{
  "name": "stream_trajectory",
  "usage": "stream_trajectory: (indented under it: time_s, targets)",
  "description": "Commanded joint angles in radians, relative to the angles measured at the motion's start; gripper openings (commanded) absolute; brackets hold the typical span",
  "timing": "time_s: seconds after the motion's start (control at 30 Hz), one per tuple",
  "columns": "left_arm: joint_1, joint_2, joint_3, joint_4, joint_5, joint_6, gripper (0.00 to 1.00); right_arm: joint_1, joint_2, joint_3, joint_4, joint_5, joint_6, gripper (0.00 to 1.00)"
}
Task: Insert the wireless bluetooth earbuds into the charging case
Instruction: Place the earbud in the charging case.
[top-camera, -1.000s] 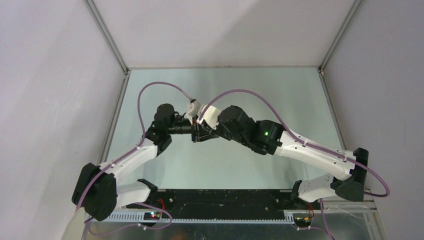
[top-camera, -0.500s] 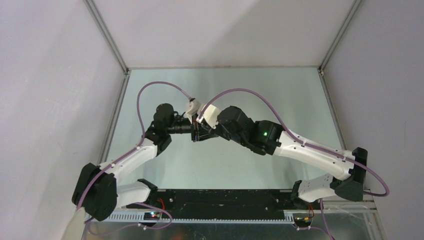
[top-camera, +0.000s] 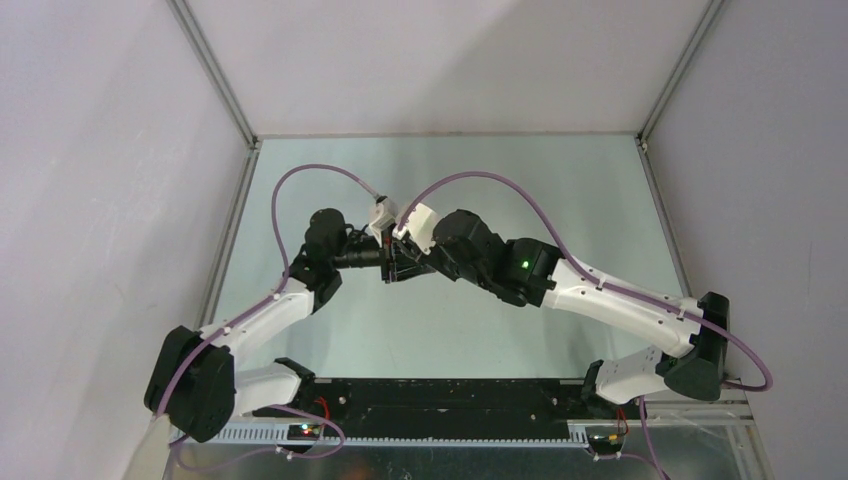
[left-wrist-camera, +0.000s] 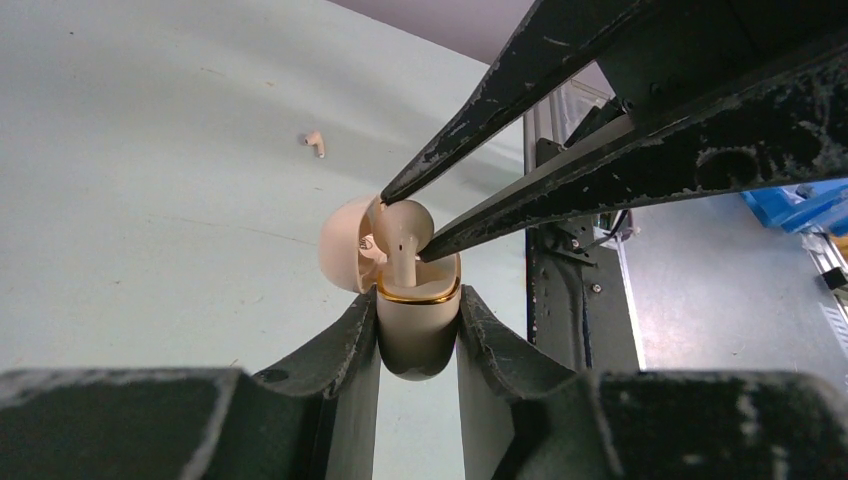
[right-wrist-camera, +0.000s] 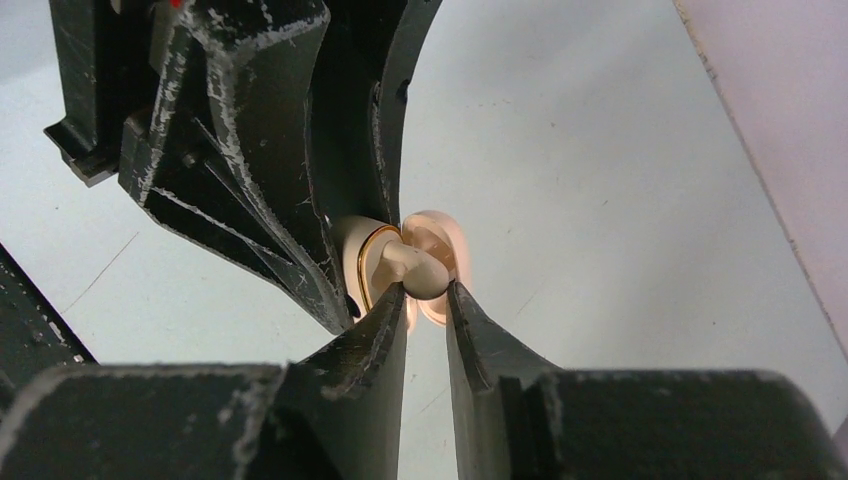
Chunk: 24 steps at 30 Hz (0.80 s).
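My left gripper (left-wrist-camera: 418, 302) is shut on the off-white charging case (left-wrist-camera: 418, 325), which has a gold rim and an open lid (left-wrist-camera: 343, 245). My right gripper (right-wrist-camera: 427, 290) is shut on an off-white earbud (right-wrist-camera: 424, 277) and holds it at the case's opening (right-wrist-camera: 366, 262), its stem pointing into a slot. In the left wrist view the earbud (left-wrist-camera: 405, 232) sits between the right fingertips, just above the rim. A second off-white earbud (left-wrist-camera: 316, 143) lies on the table beyond. In the top view both grippers (top-camera: 392, 263) meet mid-table. No black earbuds are in view.
The pale green table (top-camera: 500, 190) is walled left, right and at the back by grey panels. The arms' black base rail (top-camera: 450, 400) runs along the near edge. Purple cables (top-camera: 470, 185) arc above both wrists.
The right arm has shifted slightly left and toward the left gripper, bringing the earbud closer onto the case. The left arm has barely moved.
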Motion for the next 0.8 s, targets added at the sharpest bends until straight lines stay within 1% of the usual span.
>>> stream_trajectory:
  time_s: [0.0,0.17,0.27,0.5,0.77]
  targets:
    - [-0.001,-0.026,0.01,0.09,0.015,0.017,0.08,0.003,0.007,0.011,0.004,-0.056,0.026,0.25]
    - [-0.001,-0.028,0.012,0.086,0.015,0.018,0.09,0.012,-0.011,0.01,-0.003,-0.085,0.014,0.35]
    - [-0.001,-0.028,0.011,0.087,0.015,0.018,0.08,0.01,-0.035,0.011,-0.009,-0.089,0.003,0.39]
    - [-0.001,-0.027,0.012,0.087,0.018,0.02,0.08,-0.017,-0.093,0.011,-0.026,-0.138,-0.009,0.43]
    - [-0.001,-0.026,0.017,0.083,0.025,0.021,0.08,-0.042,-0.11,0.002,-0.033,-0.219,-0.007,0.47]
